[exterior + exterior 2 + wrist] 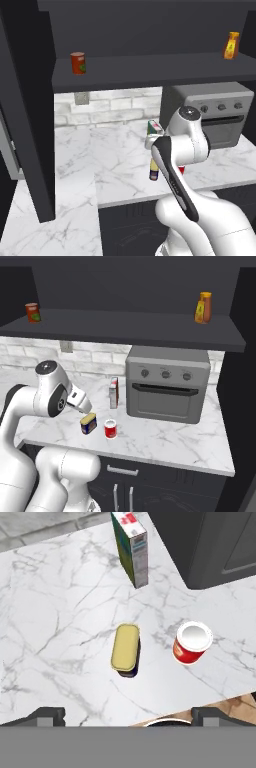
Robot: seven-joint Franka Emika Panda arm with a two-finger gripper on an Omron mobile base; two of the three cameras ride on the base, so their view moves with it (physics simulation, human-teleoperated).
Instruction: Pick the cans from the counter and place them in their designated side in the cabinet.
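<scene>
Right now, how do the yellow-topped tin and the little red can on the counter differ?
The yellow-topped tin is boxy and oblong with a dark blue side; the red can is round with a white top. The tin stands nearer the carton, the red can nearer the oven. Both stand upright on the counter, untouched.

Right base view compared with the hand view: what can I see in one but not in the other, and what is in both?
Right base view alone: the cabinet shelf with an orange-red can at its left and a yellow bottle at its right, the oven's door and knobs, and the arm.
Hand view alone: the two open fingers at the bottom edge.
Both: the counter, the tin, the red can beside it, apart, and the carton standing behind them.
</scene>
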